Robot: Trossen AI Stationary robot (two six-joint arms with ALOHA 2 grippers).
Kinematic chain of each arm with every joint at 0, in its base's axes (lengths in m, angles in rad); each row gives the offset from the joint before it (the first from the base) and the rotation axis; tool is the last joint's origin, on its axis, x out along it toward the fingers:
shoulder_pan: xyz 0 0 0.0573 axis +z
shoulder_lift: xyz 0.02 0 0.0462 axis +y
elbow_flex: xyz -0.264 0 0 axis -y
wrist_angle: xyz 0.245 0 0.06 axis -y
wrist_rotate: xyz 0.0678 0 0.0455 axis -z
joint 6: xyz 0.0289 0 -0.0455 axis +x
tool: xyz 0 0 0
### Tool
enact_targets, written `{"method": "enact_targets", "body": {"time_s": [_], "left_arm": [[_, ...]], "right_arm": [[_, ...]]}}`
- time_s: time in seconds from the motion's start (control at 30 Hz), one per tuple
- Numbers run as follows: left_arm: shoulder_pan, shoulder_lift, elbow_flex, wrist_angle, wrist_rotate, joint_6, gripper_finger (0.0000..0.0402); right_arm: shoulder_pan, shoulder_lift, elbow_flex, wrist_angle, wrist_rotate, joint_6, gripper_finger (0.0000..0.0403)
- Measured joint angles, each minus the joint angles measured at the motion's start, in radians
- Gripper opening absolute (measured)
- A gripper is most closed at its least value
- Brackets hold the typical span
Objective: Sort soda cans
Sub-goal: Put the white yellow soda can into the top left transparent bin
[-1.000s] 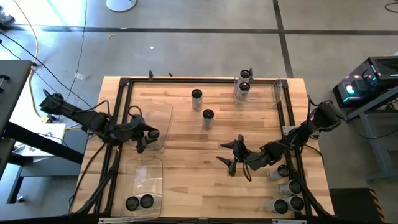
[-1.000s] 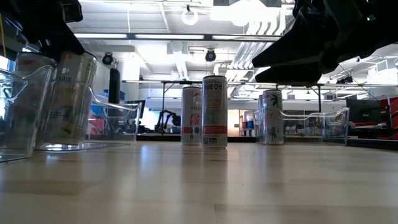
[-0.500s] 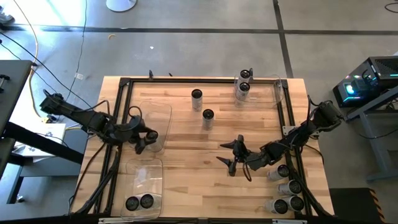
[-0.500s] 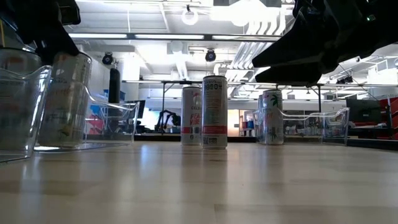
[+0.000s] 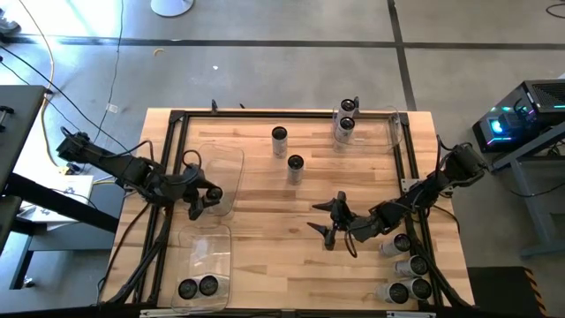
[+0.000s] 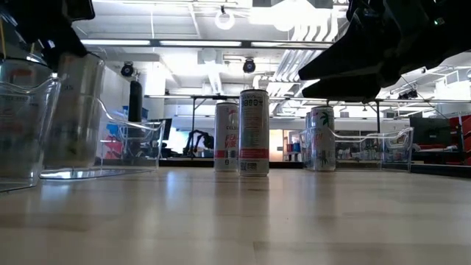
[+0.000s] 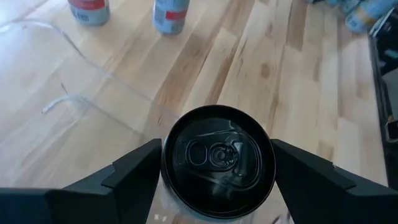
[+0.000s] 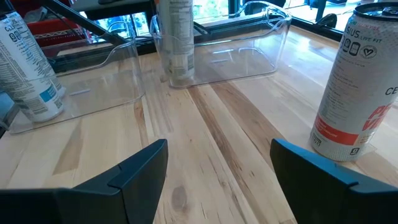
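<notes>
My left gripper [image 5: 203, 198] is shut on a black-topped soda can [image 7: 217, 163] over the near right corner of the clear bin [image 5: 231, 157] at the table's left. The low view shows this can [image 6: 70, 110] upright behind the bin's wall. My right gripper [image 5: 330, 223] hovers open at the table's middle right with nothing between its fingers [image 8: 140, 171]. Two loose soda cans [image 5: 279, 137] [image 5: 295, 165] stand upright on the wood at the far middle. My left gripper pinches the can between its two fingers, one on each opposite side of the can's top rim [image 7: 165, 163]. The fingers [image 7: 127, 177] slant down from the table's left side. The can stays upright. I cannot tell whether its base rests on the bin's floor.
Two cans stand in the far right bin [image 5: 393, 126], and two dark-topped ones [image 5: 198, 287] in the near left bin [image 5: 201, 247]. Several cans [image 5: 408, 265] crowd the table's near right edge. A black frame [image 5: 173, 119] rims the table. Bare wood lies in the middle.
My left gripper has crept a little toward the table's left edge and slightly up, still shut on the upright can, which shifts left behind the bin's wall in the low view.
</notes>
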Motion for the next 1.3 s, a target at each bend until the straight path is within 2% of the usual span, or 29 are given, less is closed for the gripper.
{"method": "enact_targets", "body": {"time_s": [0.33, 0.7, 1.0, 1.3], "left_arm": [[0.0, 0.032, 0.007, -0.084, 0.009, -0.016, 0.028], [0.0, 0.041, 0.006, -0.049, 0.036, 0.117, 0.028], [0.001, 0.042, 0.005, -0.038, 0.032, 0.037, 0.0282], [0.001, 0.039, 0.004, -0.038, 0.053, 0.011, 0.0323]], "right_arm": [[0.0, 0.0, 0.0, 0.0, 0.0, 0.0, 0.0279], [0.0, 0.0, 0.0, -0.002, 0.0, 0.0, 0.0279], [0.0, 0.0, 0.0, -0.002, 0.0, -0.001, 0.0279], [0.0, 0.0, 0.0, -0.002, 0.0, 0.0, 0.0279]]}}
